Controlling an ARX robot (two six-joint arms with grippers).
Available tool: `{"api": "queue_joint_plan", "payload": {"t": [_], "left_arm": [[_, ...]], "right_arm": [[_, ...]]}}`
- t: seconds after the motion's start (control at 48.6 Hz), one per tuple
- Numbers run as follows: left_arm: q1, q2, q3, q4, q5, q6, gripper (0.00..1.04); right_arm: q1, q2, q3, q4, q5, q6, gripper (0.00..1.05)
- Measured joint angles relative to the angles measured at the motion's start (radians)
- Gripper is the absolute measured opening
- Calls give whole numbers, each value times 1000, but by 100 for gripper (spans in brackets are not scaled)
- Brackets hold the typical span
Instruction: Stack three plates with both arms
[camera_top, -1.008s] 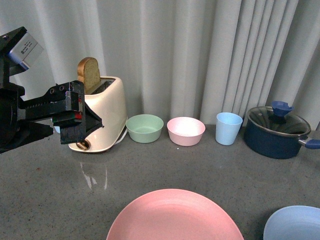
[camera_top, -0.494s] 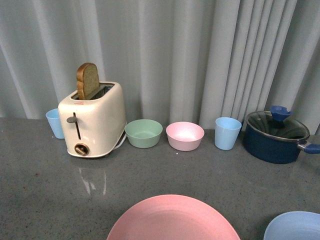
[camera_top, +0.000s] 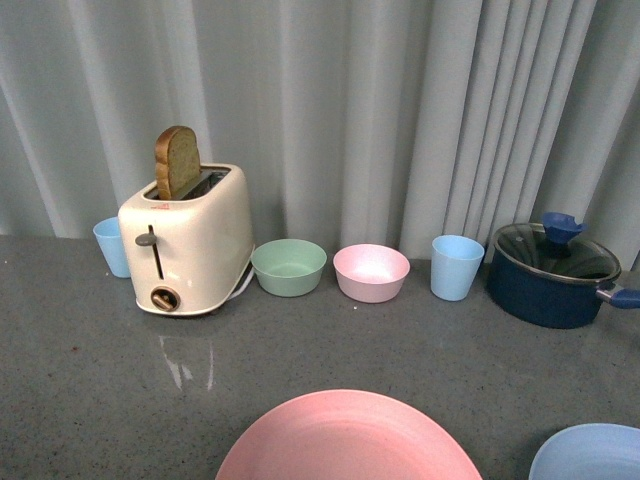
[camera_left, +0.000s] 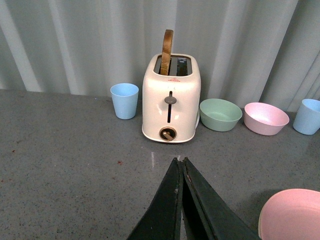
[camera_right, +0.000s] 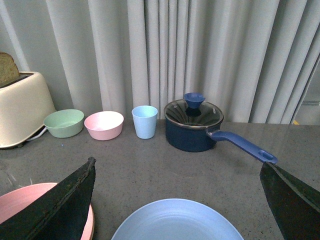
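Note:
The pink plate (camera_top: 348, 440) lies at the front middle of the grey counter; its edge also shows in the left wrist view (camera_left: 292, 215) and in the right wrist view (camera_right: 20, 197). The light blue plate (camera_top: 590, 455) lies at the front right and fills the near part of the right wrist view (camera_right: 177, 222). No beige plate shows. My left gripper (camera_left: 180, 162) is shut and empty, above the counter to the left of the pink plate. My right gripper (camera_right: 177, 167) is wide open, its jaws standing either side of the blue plate. Neither arm shows in the front view.
A cream toaster (camera_top: 190, 240) with a bread slice stands at the back left, a light blue cup (camera_top: 111, 246) beside it. A green bowl (camera_top: 289, 266), a pink bowl (camera_top: 371, 272), another blue cup (camera_top: 457, 267) and a dark blue lidded pot (camera_top: 553, 270) line the curtain.
One second ago my left arm filled the left of the front view before the toaster. It has since gone out of that view, uncovering the blue cup at the far left.

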Motion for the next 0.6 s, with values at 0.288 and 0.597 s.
{"api": "queue_joint_plan", "payload": {"t": [0.288,0.597], "left_arm": [[0,-215,-11,-180,1,0,4],[0,-419,-12,-368,2,0,4]], "right_arm": [[0,0,0,0,0,0,97],[0,0,0,0,0,0,97]]}}
